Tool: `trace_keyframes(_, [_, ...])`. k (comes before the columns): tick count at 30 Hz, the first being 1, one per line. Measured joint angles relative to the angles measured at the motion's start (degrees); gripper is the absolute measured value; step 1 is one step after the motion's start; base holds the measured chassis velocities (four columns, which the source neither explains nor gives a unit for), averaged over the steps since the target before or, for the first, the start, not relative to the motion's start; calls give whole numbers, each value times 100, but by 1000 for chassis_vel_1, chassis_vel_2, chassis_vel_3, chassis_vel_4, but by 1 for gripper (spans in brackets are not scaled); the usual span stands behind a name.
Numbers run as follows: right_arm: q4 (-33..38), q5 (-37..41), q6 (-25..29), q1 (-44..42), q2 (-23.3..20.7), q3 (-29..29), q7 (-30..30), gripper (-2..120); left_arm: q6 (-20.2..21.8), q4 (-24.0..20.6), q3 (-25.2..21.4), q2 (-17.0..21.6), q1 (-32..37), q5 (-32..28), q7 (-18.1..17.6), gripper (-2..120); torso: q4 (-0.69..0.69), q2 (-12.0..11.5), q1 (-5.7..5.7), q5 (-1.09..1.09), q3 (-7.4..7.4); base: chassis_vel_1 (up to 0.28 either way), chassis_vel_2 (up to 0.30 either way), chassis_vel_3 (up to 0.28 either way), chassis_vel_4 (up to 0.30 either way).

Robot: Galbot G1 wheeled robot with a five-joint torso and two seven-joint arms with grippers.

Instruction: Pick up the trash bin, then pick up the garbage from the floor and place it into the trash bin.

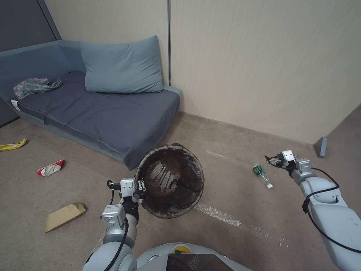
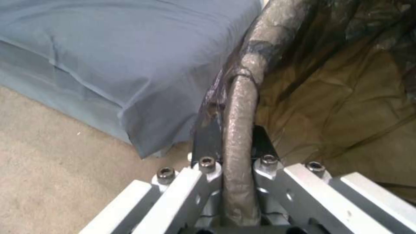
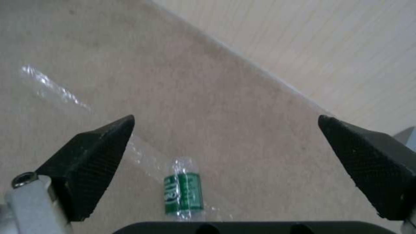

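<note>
My left gripper point(image 1: 140, 186) is shut on the rim of the trash bin point(image 1: 171, 180), holding it off the floor with its dark-lined mouth tilted toward me. In the left wrist view the fingers point(image 2: 207, 143) clamp the bag-wrapped rim point(image 2: 238, 130). My right gripper point(image 1: 273, 162) hangs open above the carpet, just right of a clear bottle with a green label point(image 1: 262, 174). In the right wrist view that bottle point(image 3: 183, 191) lies between and below the spread fingertips point(image 3: 108, 143). More garbage lies at left: a tan paper bag point(image 1: 64, 216), a red-and-white wrapper point(image 1: 50, 168), a yellow packet point(image 1: 13, 145).
A grey-blue sofa point(image 1: 113, 116) with a pillow point(image 1: 122, 67) stands against the wall behind the bin; a grey plastic bag point(image 1: 34, 86) lies on its seat. Tape strips point(image 1: 225, 218) shine on the carpet. A wall corner with a grey block point(image 1: 320, 146) is at the right.
</note>
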Motion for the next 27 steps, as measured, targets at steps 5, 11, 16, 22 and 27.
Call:
trace_keyframes(5, [-335,-117,75,169,-51,-125,-213,100,-11,2,21,-6,1,19,-6,0,1,0,0,0,0,0,0,0,0])
trace_keyframes(11, [-640,-257,196,256,-63,-192,-488,100,-14,21,57,-5,2,41,-9,0,0,0,0,0,0,0,0,0,0])
trace_keyframes(16, [-1075,-347,338,359,-80,-285,-632,100,-16,24,73,-1,17,64,-13,0,0,0,0,0,0,0,0,0,0])
trace_keyframes(22, [-1773,-485,442,646,-21,-385,-782,100,-23,14,96,2,62,122,-16,0,2,0,0,-1,0,0,0,0,0])
trace_keyframes(27, [-2220,-459,471,839,38,-450,-817,100,-31,9,90,9,105,156,-19,0,0,0,0,0,0,0,0,0,0])
